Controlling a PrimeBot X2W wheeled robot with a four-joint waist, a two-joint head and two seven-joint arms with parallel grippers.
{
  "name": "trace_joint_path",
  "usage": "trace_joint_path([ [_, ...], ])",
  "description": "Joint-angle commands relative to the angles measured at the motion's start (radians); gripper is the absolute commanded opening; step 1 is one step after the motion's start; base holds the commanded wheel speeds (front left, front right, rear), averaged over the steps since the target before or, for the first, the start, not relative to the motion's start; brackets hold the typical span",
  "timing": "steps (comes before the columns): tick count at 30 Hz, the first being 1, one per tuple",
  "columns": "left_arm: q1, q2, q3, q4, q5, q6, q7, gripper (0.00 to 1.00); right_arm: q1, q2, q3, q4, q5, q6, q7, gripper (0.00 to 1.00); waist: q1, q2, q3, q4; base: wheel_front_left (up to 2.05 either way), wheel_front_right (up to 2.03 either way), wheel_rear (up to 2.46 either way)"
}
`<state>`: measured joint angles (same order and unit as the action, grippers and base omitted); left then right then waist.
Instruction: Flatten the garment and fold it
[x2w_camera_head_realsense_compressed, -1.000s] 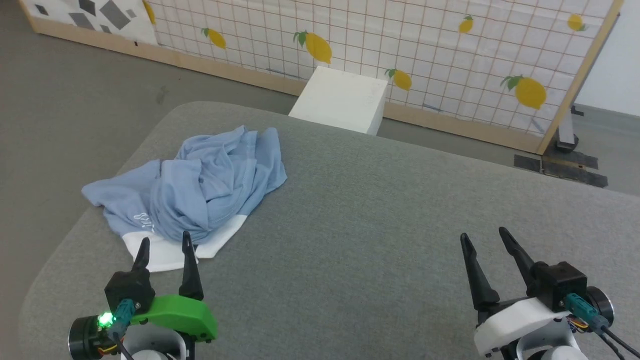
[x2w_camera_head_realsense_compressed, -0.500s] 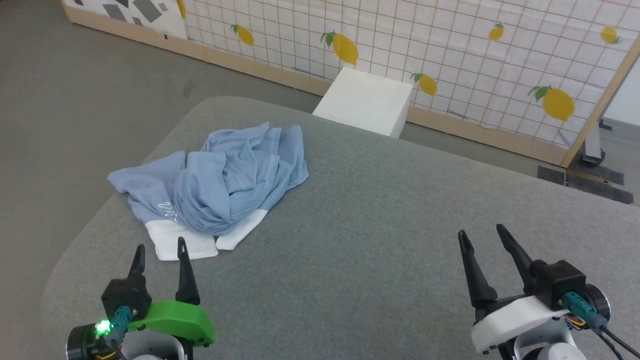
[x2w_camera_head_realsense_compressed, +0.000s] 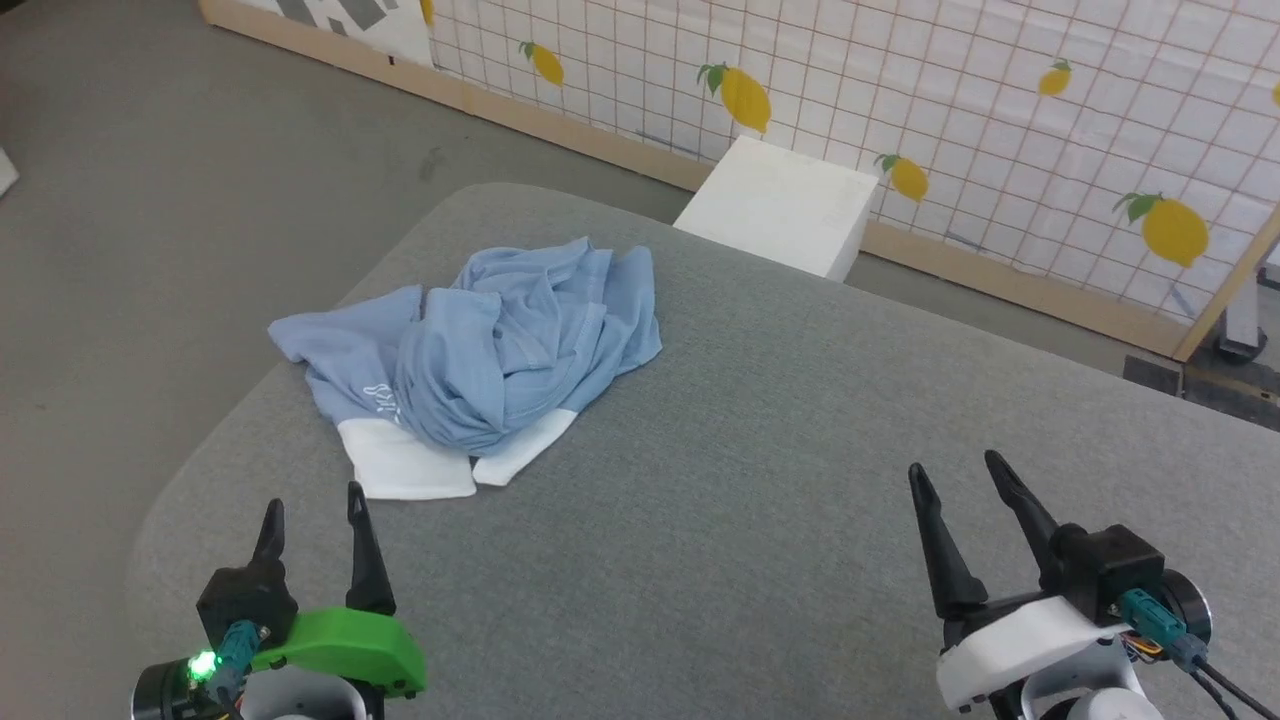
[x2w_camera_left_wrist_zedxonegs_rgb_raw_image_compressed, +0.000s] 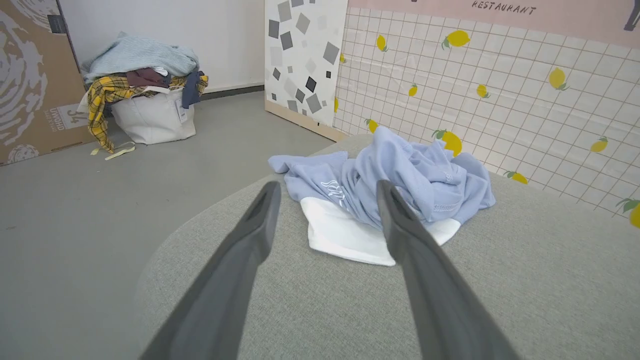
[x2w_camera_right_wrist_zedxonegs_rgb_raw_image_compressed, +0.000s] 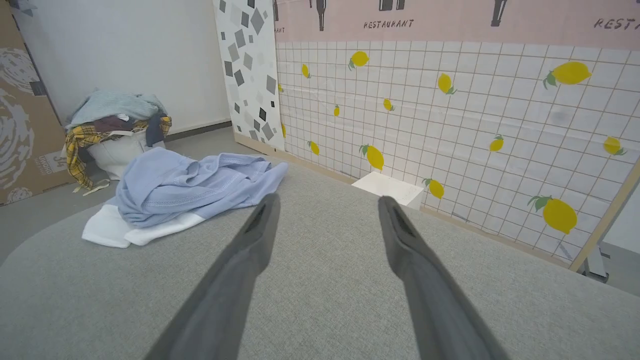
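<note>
- Sky-blue knit, the garment lies crumpled in a heap on the far left part of the grey tabletop, close to its rounded corner. One flap spreads out toward the left edge.
- The garment's own white end section is joined to the blue at its near edge.
- The left hand is at the lower left of the head view. Its two dark fingers are spread apart and hold nothing, and their tips point at the white section from just short of it.
- In the left wrist view those fingers frame the white section and the blue heap behind it.
- The right hand is also spread wide and empty. It is over bare tabletop on the right, well apart from the garment.
- A white box stands on the floor beyond the tabletop's far edge, against a grid panel printed with lemons.
- In the left wrist view a pale basket piled with clothes sits on the floor beside a cardboard box.
</note>
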<state>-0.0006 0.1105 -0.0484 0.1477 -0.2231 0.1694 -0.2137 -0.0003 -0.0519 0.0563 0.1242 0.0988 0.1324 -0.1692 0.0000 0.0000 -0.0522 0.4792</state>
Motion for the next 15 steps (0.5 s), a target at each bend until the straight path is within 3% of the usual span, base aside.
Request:
trace_joint_path([
  [1, 0.015, 0.010, -0.004, 0.005, -0.011, 0.009, -0.012, 1.00, -0.017, 0.001, 0.003, 0.006, 0.011, -0.001, -0.013, 1.00, 0.0000, 0.0000, -0.003, 0.014, 0.00, 0.00, 0.00],
  [15, 0.021, 0.025, -0.008, 0.029, -0.051, 0.030, -0.041, 1.00, -0.020, 0.002, 0.020, 0.027, 0.029, -0.002, -0.039, 1.00, 0.0000, 0.0000, -0.012, 0.080, 0.00, 0.00, 0.00],
])
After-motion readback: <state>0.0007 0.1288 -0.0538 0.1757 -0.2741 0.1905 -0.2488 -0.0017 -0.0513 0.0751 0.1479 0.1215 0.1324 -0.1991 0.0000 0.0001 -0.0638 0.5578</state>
